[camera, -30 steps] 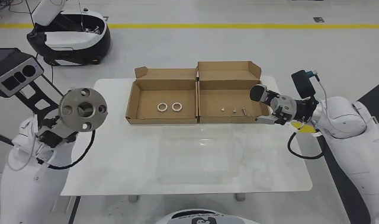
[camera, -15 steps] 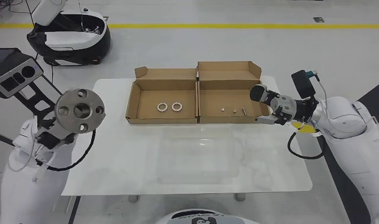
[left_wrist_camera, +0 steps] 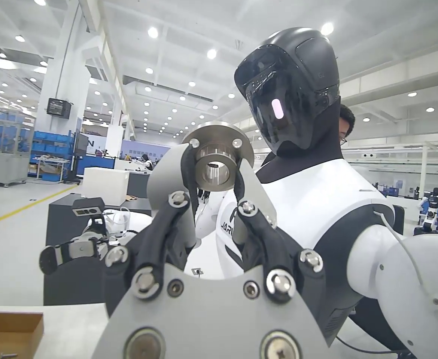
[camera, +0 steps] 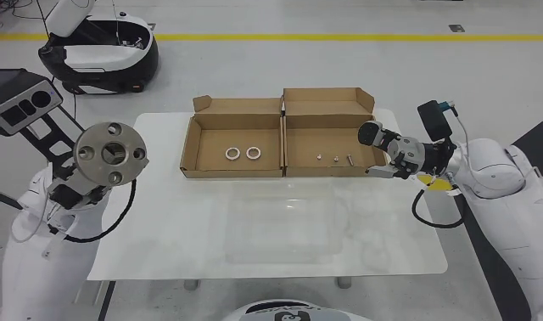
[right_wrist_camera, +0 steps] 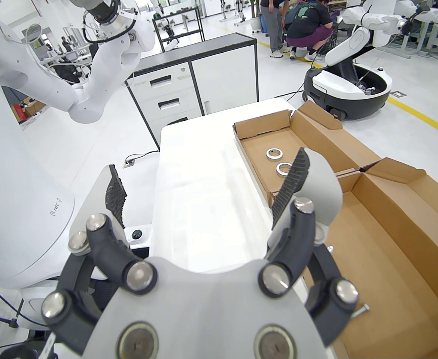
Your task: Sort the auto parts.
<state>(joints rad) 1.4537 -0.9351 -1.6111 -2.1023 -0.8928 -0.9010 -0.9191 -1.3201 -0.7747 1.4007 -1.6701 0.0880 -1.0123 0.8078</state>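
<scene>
Flange [left_wrist_camera: 219, 132] sits clamped in my left gripper [left_wrist_camera: 213, 173], held up near the table's [camera: 170, 236] left edge. My right gripper [right_wrist_camera: 207, 179] hangs with fingers apart beside the right box [camera: 327, 138]. I see two rings [camera: 231, 153] in the left box [camera: 212, 134].

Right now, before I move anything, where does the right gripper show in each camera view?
Top view: right gripper at the right box's outer end, fingers open.
Left wrist view: far off across the table, beyond the left gripper holding the flange.
Right wrist view: close up, fingers spread, table and boxes beyond.
Shared landmark: the white table.
</scene>
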